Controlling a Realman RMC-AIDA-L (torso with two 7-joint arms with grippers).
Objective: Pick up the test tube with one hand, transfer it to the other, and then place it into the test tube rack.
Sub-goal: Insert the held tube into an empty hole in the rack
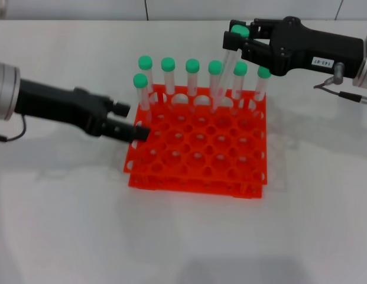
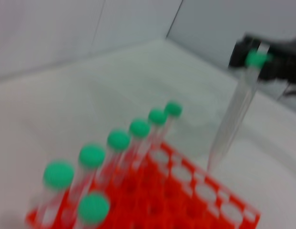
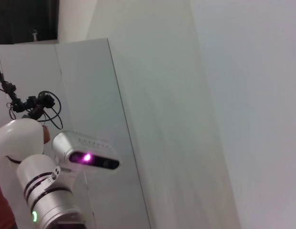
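Right gripper (image 1: 237,35) pinches the test tube (image 1: 226,68) by its green cap, tilted over the rack (image 1: 198,148) — left gripper (image 1: 131,121), fingers spread, beside it.

Right end effector (image 1: 237,36) raised at far right, fingers clamped, wrist level. Left end effector (image 1: 131,121) low at left, fingers parted, arm reaching inward.

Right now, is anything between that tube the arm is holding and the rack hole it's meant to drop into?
Nothing visible blocks it. The right end effector holds the tube tilted, its lower tip in the air, clear of the standing tubes. Those tubes sit off to one side. The left end effector moves beside the rack.
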